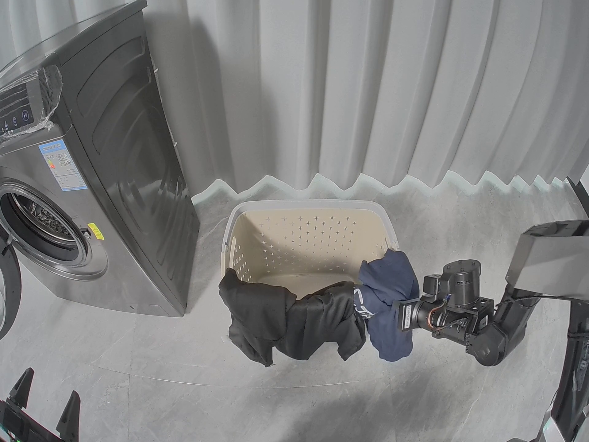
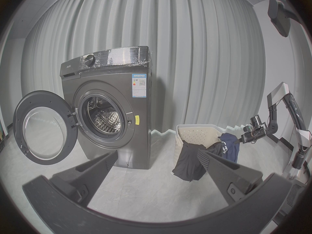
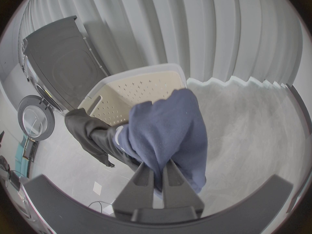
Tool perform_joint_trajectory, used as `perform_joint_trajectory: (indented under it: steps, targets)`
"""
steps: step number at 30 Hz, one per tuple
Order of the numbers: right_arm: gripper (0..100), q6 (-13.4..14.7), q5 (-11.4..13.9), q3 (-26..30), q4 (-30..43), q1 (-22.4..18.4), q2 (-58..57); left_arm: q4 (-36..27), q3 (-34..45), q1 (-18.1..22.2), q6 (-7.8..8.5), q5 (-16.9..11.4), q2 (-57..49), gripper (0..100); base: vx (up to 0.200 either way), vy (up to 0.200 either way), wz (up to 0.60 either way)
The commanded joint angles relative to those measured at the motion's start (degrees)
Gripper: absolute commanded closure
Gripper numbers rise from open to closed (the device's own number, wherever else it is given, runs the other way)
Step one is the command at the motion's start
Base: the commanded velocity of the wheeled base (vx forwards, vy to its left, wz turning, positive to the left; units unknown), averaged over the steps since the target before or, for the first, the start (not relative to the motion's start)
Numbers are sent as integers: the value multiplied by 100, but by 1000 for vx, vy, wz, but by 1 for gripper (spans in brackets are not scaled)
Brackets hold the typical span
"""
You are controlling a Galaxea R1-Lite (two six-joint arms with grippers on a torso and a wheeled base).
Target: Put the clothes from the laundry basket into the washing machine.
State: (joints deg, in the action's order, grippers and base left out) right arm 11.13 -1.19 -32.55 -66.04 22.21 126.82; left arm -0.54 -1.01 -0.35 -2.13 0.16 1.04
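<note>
We see the R gripper (image 3: 158, 168) clenched on the navy garment (image 1: 388, 286) at the laundry basket (image 1: 310, 205) right rim; black garment (image 1: 288, 320) hangs over the basket's front rim, prob. touching the navy one; washing machine (image 1: 123, 173), door (image 2: 44, 127) open, stands left of the basket; L gripper (image 2: 157, 155) spread wide, well apart from the basket.

Head view: washing machine (image 1: 92, 173) cut by left edge, door (image 1: 7, 296) mostly out; black garment (image 1: 288, 320) hides near rim of laundry basket (image 1: 307, 207); left gripper (image 1: 49, 400) cut at near edge.
</note>
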Motion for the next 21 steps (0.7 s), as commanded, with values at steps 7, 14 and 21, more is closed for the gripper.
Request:
perform_joint_trajectory:
  steps: [7,14,21]
  targets:
    - [100,21,-329,732,-146,372,-1977,1,84,0,-6,2,-104,0,0,0,0]
    - [100,21,-566,776,-146,855,-2627,1,84,0,-24,11,-104,0,0,0,0]
    - [100,-217,-584,557,-155,1215,-3190,1,84,0,-24,11,-104,0,0,0,0]
